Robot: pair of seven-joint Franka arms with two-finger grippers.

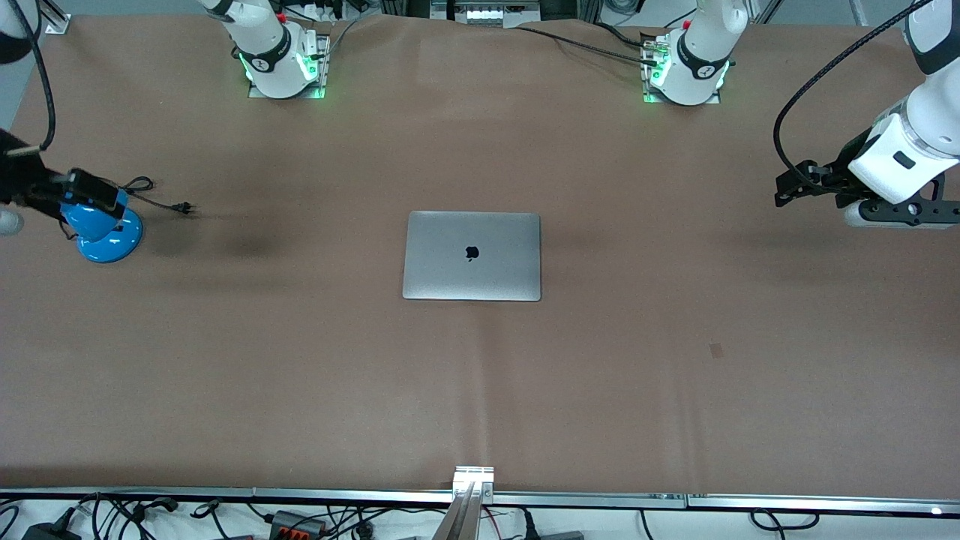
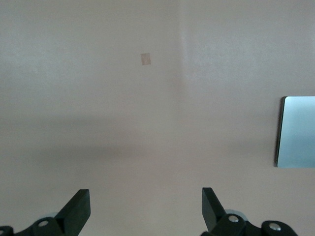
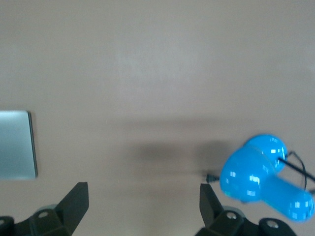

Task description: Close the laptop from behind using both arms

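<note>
- The laptop (image 1: 472, 256) lies mid-counter (image 1: 480, 390), lid flat down, logo up, its long axis running between the arms' ends of the counter; we judge it already closed.
- We see the left pincer (image 2: 146, 206) spread, holding nothing, over its end.
- The right pincer (image 3: 143, 204), equally spread, hangs above the blue lamp (image 1: 103, 229); neither looks closer to the laptop.
</note>
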